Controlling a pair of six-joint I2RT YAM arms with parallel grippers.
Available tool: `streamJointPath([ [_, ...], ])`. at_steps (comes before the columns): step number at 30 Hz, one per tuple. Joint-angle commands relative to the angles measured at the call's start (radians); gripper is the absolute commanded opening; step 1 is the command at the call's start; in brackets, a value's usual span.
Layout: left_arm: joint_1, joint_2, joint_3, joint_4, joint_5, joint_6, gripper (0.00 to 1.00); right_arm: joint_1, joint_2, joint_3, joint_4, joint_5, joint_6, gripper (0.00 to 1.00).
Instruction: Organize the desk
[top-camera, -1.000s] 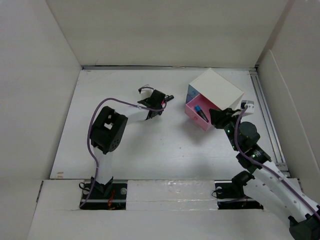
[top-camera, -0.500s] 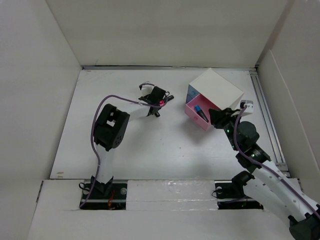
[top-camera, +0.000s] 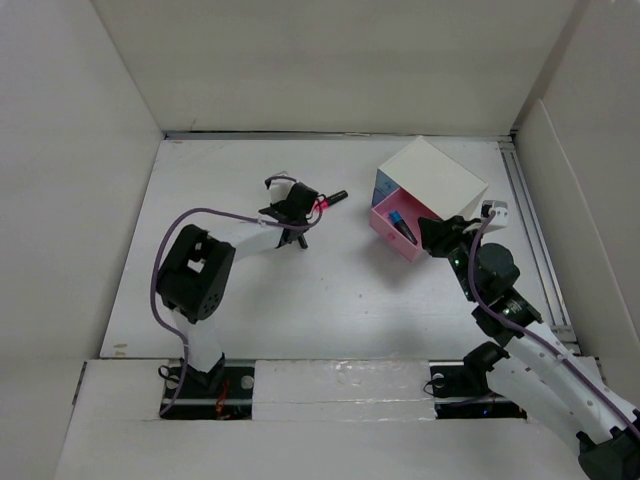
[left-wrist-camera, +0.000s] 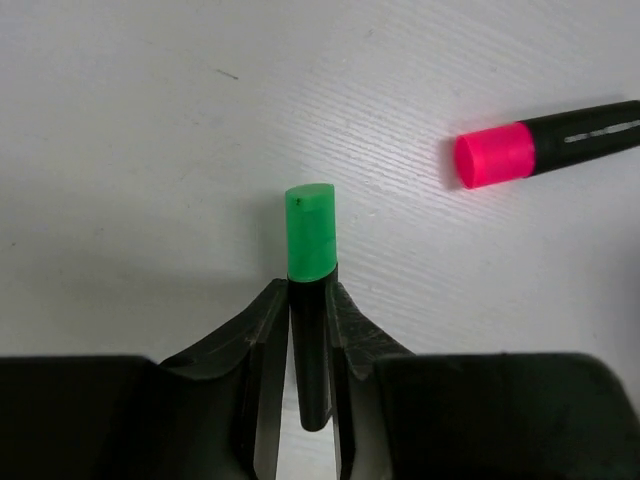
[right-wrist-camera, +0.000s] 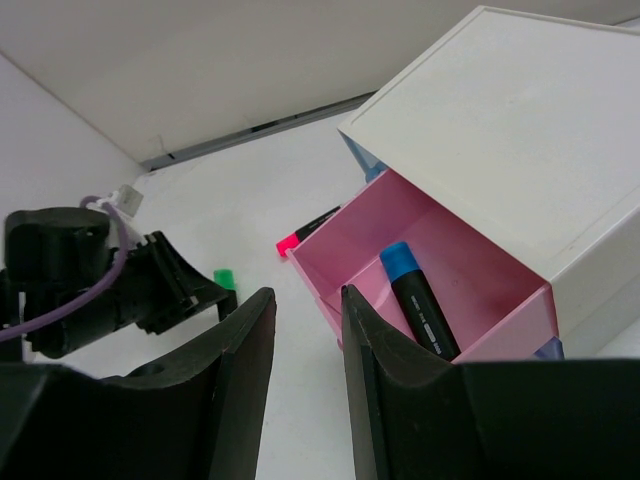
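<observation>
Left claw (left-wrist-camera: 308, 293) around green-capped marker (left-wrist-camera: 311, 236)

Colours at the two black grippers

In the jaws of the black left gripper (left-wrist-camera: 310, 300) is a black green-capped marker (left-wrist-camera: 311, 235). Up and to the right of it, a black pink-capped marker (left-wrist-camera: 548, 145) lies on the matte white desk (left-wrist-camera: 150, 120). Ahead of the black right gripper (right-wrist-camera: 307, 300), a white box (right-wrist-camera: 520, 120) has a pink drawer (right-wrist-camera: 350, 235) holding a black blue-capped marker (right-wrist-camera: 420, 305).

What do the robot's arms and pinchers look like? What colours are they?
The left arm and right arm have chunky black joints joined by white links. A thin purple cable loops along each. The left gripper and right gripper are matte black, each with two smooth, tapering fingers.
</observation>
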Motion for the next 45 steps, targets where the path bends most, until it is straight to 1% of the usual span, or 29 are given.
streamJointPath([
  [1,-0.009,-0.155,-0.020,0.014,0.013,0.025,0.00,0.007,-0.011,0.012,0.049,0.007,0.006,0.39],
  [2,-0.039,-0.197,-0.020,0.017,0.014,0.028,0.00,0.007,-0.008,0.012,0.049,0.007,0.007,0.39],
  [6,-0.104,-0.276,0.008,0.020,0.011,0.032,0.00,0.007,-0.011,0.012,0.050,0.010,0.007,0.39],
  [8,-0.104,-0.308,0.020,0.023,0.023,0.024,0.00,0.007,-0.011,0.015,0.044,0.012,0.009,0.39],
  [12,-0.113,-0.374,0.012,0.072,0.125,0.019,0.00,0.007,-0.023,0.012,0.041,0.018,0.007,0.39],
  [17,-0.160,-0.469,0.029,0.123,0.174,0.022,0.00,0.007,-0.032,0.012,0.037,0.024,0.010,0.39],
  [18,-0.160,-0.474,0.038,0.126,0.209,0.022,0.00,0.007,-0.032,0.014,0.037,0.027,0.009,0.39],
  [19,-0.160,-0.476,0.057,0.121,0.218,0.025,0.00,0.007,-0.031,0.012,0.037,0.029,0.009,0.39],
  [21,-0.160,-0.465,0.068,0.092,0.185,0.031,0.00,0.007,-0.028,0.014,0.037,0.029,0.010,0.39],
  [22,-0.160,-0.453,0.072,0.072,0.168,0.033,0.00,0.007,-0.026,0.014,0.037,0.027,0.009,0.39],
  [23,-0.160,-0.405,0.080,0.057,0.159,0.035,0.03,0.007,-0.025,0.015,0.037,0.029,0.009,0.38],
  [24,-0.160,-0.379,0.089,-0.009,0.142,0.029,0.15,0.007,-0.023,0.015,0.035,0.024,0.010,0.39],
  [25,-0.160,-0.350,0.092,-0.020,0.142,0.024,0.23,0.007,-0.020,0.015,0.040,0.021,0.010,0.39],
  [26,-0.160,-0.286,0.092,-0.029,0.142,0.019,0.29,0.007,-0.020,0.015,0.038,0.019,0.010,0.39],
  [27,-0.160,-0.257,0.091,-0.035,0.134,0.012,0.33,0.007,-0.016,0.017,0.038,0.016,0.007,0.39],
  [30,-0.160,-0.152,0.083,-0.009,0.142,-0.016,0.41,0.007,-0.016,0.017,0.038,0.010,0.007,0.39],
  [35,-0.160,-0.008,0.140,0.017,0.162,-0.042,0.54,0.007,-0.017,0.015,0.040,0.012,0.007,0.39],
  [39,-0.170,0.073,0.193,0.006,0.149,-0.044,0.55,0.007,-0.017,0.015,0.040,0.007,0.007,0.39],
  [41,-0.170,0.122,0.232,-0.005,0.119,-0.042,0.55,0.007,-0.017,0.017,0.043,-0.002,0.007,0.39],
  [45,-0.179,0.205,0.305,-0.067,0.093,-0.048,0.56,0.007,-0.017,0.017,0.043,-0.013,0.009,0.38],
])
